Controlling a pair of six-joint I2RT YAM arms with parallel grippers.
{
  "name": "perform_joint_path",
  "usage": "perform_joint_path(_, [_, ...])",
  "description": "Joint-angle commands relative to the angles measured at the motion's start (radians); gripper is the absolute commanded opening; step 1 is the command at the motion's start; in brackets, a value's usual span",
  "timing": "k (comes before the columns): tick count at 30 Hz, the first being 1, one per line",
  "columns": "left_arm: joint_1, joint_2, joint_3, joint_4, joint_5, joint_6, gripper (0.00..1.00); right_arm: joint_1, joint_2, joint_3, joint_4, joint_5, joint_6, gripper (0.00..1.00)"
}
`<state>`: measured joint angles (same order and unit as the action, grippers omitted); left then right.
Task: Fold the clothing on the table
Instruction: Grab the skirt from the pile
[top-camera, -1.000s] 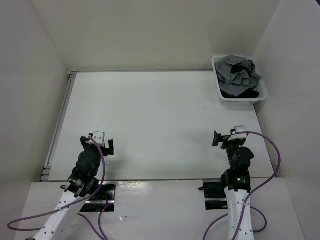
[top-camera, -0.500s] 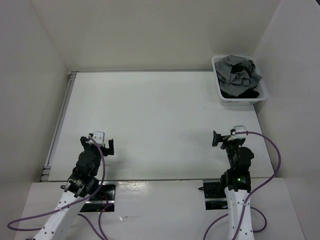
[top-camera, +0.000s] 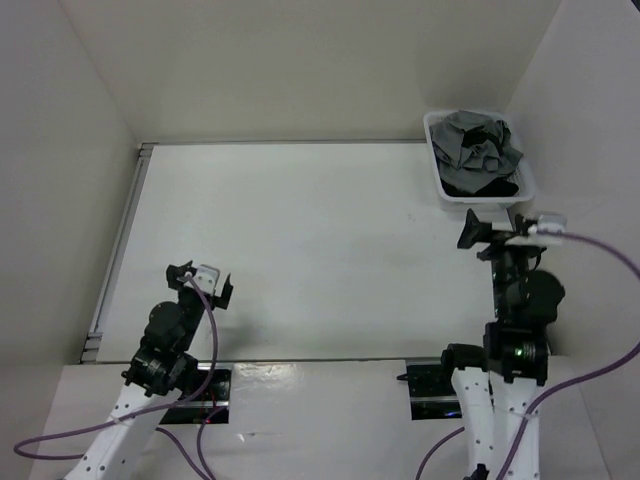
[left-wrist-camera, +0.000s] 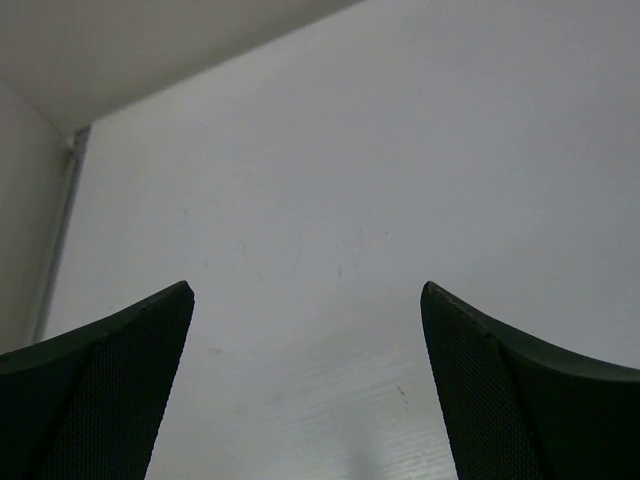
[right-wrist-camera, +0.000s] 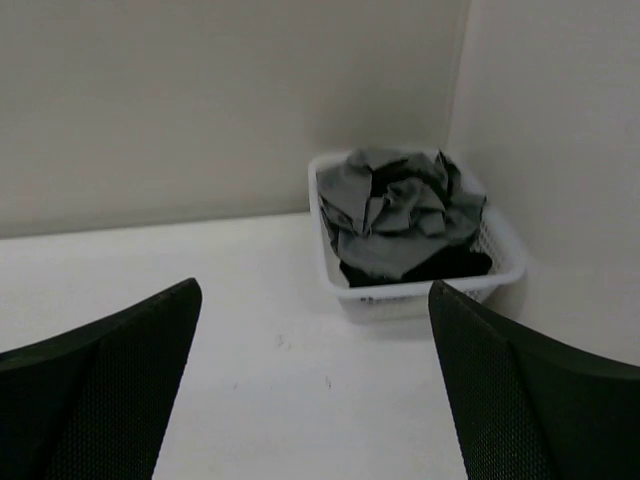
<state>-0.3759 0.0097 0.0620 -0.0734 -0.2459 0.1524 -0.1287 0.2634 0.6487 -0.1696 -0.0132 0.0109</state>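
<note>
The clothing (top-camera: 478, 140), a crumpled medium-grey skirt, lies heaped in a white plastic basket (top-camera: 444, 185) at the table's far right corner. In the right wrist view the clothing (right-wrist-camera: 400, 212) fills that basket (right-wrist-camera: 400, 300) straight ahead. My right gripper (top-camera: 495, 235) hovers open just in front of the basket, nothing between its fingers (right-wrist-camera: 100, 400). My left gripper (top-camera: 200, 280) stands open over the near left of the table (top-camera: 300, 230), and in its wrist view the left gripper (left-wrist-camera: 306, 290) frames only bare white tabletop (left-wrist-camera: 350, 200).
A black garment (top-camera: 487, 187) lies under the grey one in the basket, seen also as the black garment (right-wrist-camera: 445, 265). A thin metal rail (top-camera: 118, 250) runs along the table's left edge. White walls close in at the back and both sides.
My right arm has lifted and swung right and forward, bringing its gripper close to the basket. The left gripper tilted slightly. Both stayed open.
</note>
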Motion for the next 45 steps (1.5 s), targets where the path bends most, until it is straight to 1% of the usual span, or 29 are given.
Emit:
perform_joint_path(1, [0.005,-0.117,0.149,0.12,0.109,0.217,1.0,-0.005,0.277,0.238,-0.188,0.056,0.029,0.98])
perform_joint_path(3, [0.005,-0.076,0.214,0.109,0.135,0.265,1.0,-0.005,0.373,0.328,-0.229,0.036,0.029,0.98])
perform_joint_path(5, [0.005,0.054,0.321,0.132,0.135,0.325,1.0,-0.005,0.459,0.422,-0.257,0.007,0.029,0.98])
perform_joint_path(6, [0.005,0.117,0.369,0.142,0.093,0.334,1.0,-0.014,0.473,0.442,-0.257,0.007,0.029,0.98])
perform_joint_path(7, [0.005,0.272,0.425,0.142,0.071,0.343,1.0,-0.014,0.473,0.454,-0.237,-0.005,0.029,0.98])
perform_joint_path(8, [0.005,0.361,0.575,0.118,0.047,0.343,1.0,-0.014,0.473,0.454,-0.222,-0.033,0.029,0.98])
perform_joint_path(9, [0.005,0.451,0.664,0.083,-0.007,0.343,1.0,-0.014,0.473,0.454,-0.208,-0.054,0.014,0.98])
perform_joint_path(10, [0.005,0.634,0.759,-0.002,-0.042,0.331,1.0,-0.014,0.485,0.469,-0.208,-0.077,0.003,0.98])
perform_joint_path(11, [0.015,0.726,0.854,-0.052,-0.087,0.288,1.0,-0.014,0.505,0.488,-0.231,-0.126,-0.006,0.98])
perform_joint_path(12, [0.015,0.901,1.048,-0.104,-0.178,0.261,1.0,-0.014,0.532,0.511,-0.257,-0.139,-0.006,0.98])
perform_joint_path(14, [0.025,1.071,1.242,-0.289,-0.237,0.243,1.0,-0.014,0.649,0.595,-0.345,-0.139,-0.006,0.98])
perform_joint_path(15, [0.025,1.225,1.333,-0.418,-0.265,0.243,1.0,-0.014,0.69,0.653,-0.376,-0.139,0.012,0.98])
perform_joint_path(16, [0.025,1.301,1.502,-0.49,-0.309,0.243,1.0,-0.023,0.773,0.679,-0.404,-0.139,0.029,0.98])
perform_joint_path(17, [0.025,1.379,1.591,-0.576,-0.3,0.371,1.0,-0.034,0.813,0.706,-0.46,-0.13,0.029,0.98])
perform_joint_path(18, [0.025,1.53,1.661,-0.72,-0.329,0.372,1.0,-0.034,0.85,0.756,-0.485,-0.12,0.038,0.98])
perform_joint_path(19, [0.025,1.597,1.715,-0.764,-0.46,0.333,1.0,-0.044,0.887,0.775,-0.505,-0.12,0.038,0.98])
perform_joint_path(20, [0.041,1.663,1.824,-0.82,-0.486,0.279,1.0,-0.055,0.954,0.79,-0.522,-0.12,0.038,0.98])
perform_joint_path(21, [0.086,1.764,1.884,-0.935,-0.466,0.166,1.0,-0.055,0.983,0.819,-0.556,-0.12,0.029,0.98])
perform_joint_path(24, [0.176,1.846,2.059,-0.971,-0.266,0.06,1.0,-0.065,1.131,0.923,-0.651,-0.134,-0.063,0.98])
perform_joint_path(27, [0.236,1.857,2.098,-0.889,-0.127,-0.025,1.0,-0.144,1.264,1.012,-0.668,-0.192,-0.071,0.98])
perform_joint_path(29, [0.262,1.84,2.098,-0.853,-0.036,-0.057,1.0,-0.249,1.295,1.013,-0.615,-0.356,-0.014,0.98])
perform_joint_path(31, [0.298,1.805,2.04,-0.771,-0.009,-0.122,1.0,-0.261,1.326,1.026,-0.544,-0.386,0.003,0.98])
perform_joint_path(32, [0.308,1.744,1.941,-0.684,0.006,-0.134,1.0,-0.244,1.336,1.06,-0.53,-0.358,-0.029,0.98])
perform_joint_path(33, [0.318,1.707,1.882,-0.639,0.016,-0.143,1.0,-0.209,1.359,1.08,-0.53,-0.344,-0.119,0.98])
perform_joint_path(35, [0.33,1.599,1.756,-0.516,0.005,-0.155,1.0,-0.148,1.372,1.105,-0.478,-0.228,-0.161,0.98])
perform_joint_path(36, [0.339,1.564,1.649,-0.488,0.005,-0.155,1.0,-0.131,1.382,1.105,-0.44,-0.199,-0.17,0.98])
perform_joint_path(37, [0.339,1.516,1.601,-0.455,0.005,-0.155,1.0,-0.112,1.393,1.105,-0.42,-0.117,-0.181,0.98])
perform_joint_path(40, [0.348,1.46,1.491,-0.466,0.003,-0.169,1.0,-0.071,1.479,1.155,-0.39,-0.042,-0.216,0.98])
perform_joint_path(45, [0.388,1.357,1.336,-0.477,0.077,-0.183,1.0,-0.071,1.611,1.2,-0.332,-0.031,-0.216,0.98])
